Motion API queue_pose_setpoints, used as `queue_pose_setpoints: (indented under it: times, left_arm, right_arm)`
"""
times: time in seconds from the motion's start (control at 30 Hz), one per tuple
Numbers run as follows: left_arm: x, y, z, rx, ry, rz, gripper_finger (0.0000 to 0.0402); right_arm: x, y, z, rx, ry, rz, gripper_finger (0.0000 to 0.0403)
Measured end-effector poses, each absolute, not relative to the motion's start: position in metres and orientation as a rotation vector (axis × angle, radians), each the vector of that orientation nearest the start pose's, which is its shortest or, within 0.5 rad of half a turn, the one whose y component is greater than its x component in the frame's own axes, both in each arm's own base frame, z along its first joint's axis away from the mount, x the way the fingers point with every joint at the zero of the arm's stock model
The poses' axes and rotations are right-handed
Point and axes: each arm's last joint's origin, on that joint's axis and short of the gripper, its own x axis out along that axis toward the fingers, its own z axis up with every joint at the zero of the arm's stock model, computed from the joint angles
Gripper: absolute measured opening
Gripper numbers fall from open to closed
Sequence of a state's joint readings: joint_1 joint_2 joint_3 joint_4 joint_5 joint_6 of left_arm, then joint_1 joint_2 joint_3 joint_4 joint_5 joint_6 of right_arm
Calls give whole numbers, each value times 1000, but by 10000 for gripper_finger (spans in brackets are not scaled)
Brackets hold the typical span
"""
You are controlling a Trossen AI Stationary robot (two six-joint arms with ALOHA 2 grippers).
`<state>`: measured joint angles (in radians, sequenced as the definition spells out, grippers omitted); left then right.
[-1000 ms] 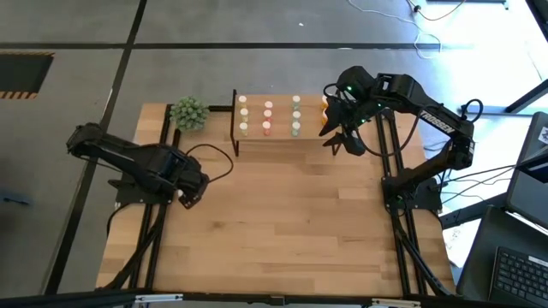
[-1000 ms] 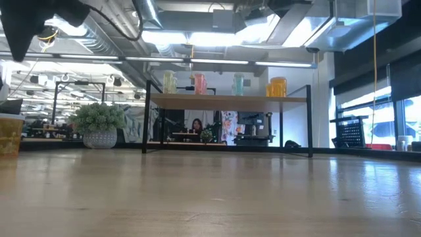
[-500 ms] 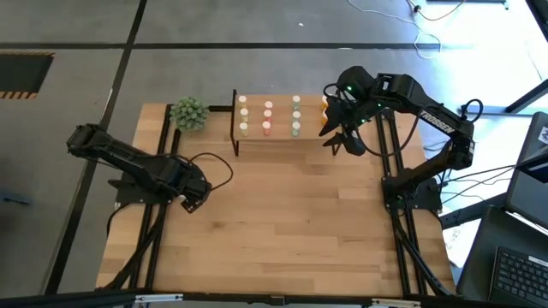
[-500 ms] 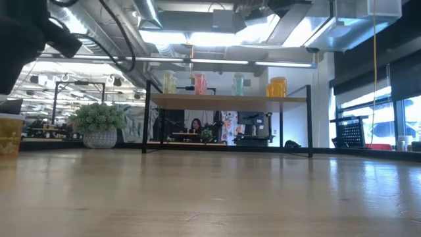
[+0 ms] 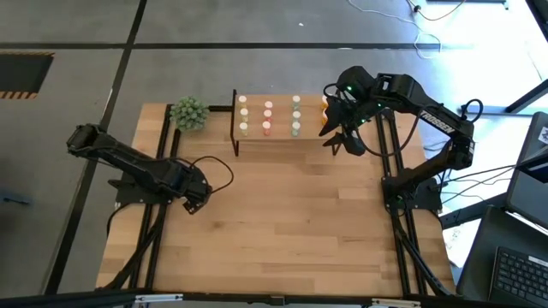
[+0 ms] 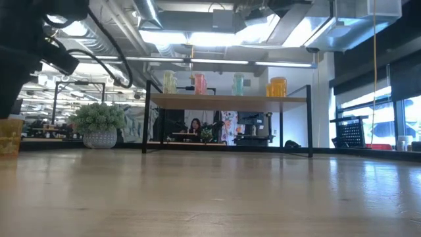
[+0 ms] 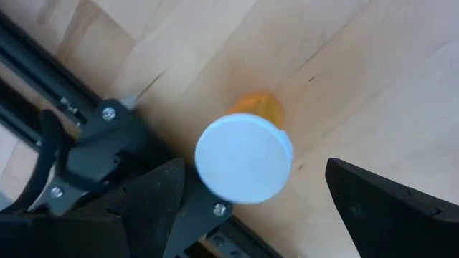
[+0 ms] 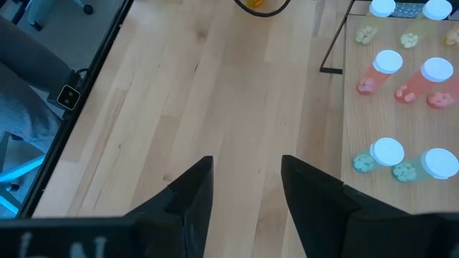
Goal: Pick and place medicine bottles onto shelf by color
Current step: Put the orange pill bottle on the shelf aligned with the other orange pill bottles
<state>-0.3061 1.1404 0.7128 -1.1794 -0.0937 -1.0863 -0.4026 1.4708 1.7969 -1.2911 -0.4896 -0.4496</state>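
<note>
- My left tool [image 5: 195, 197] has come down toward the tabletop [image 5: 282, 222] since a second ago.
- Its jaws stand wide, straddling an upright orange bottle [image 7: 247, 147] with a white cap.
- My right tool [image 5: 341, 137] hangs half parted, empty, beside the shelf [image 5: 278, 139].
- Small bottles [image 5: 268, 118] stand in colour rows there.

Desk [image 5: 282, 231]: light wood planks, standing on a grey floor [image 5: 214, 51] with dark seams. Laptop [image 5: 522, 274] off one corner, cables trailing beside it. Low view: open ceiling with ducts [image 6: 105, 39] and bright strip lights [image 6: 197, 38]. Tall windows [image 6: 395, 105] on one side. A seated person [image 6: 196, 126] far back among office clutter.
</note>
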Motion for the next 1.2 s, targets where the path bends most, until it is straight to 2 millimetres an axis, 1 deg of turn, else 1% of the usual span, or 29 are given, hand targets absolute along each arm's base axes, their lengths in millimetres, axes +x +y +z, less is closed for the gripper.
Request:
queue_pose_setpoints:
  times: [0.2,0.37,0.7,1.0,1.2]
  left_arm:
    - [147,-43,190,-518,1430,681,335]
    - [147,-41,187,-452,1414,674,335]
    - [148,-38,187,-483,1418,684,335]
    - [148,-39,187,-477,1423,679,334]
    - [146,-39,179,-514,1424,697,329]
  right_arm:
    - [244,-89,425,-4,825,270,168]
    - [244,-89,425,-5,824,270,168]
    - [245,-89,425,-8,817,269,168]
    - [245,-89,425,-9,817,268,168]
    - [245,-89,425,-9,817,268,168]
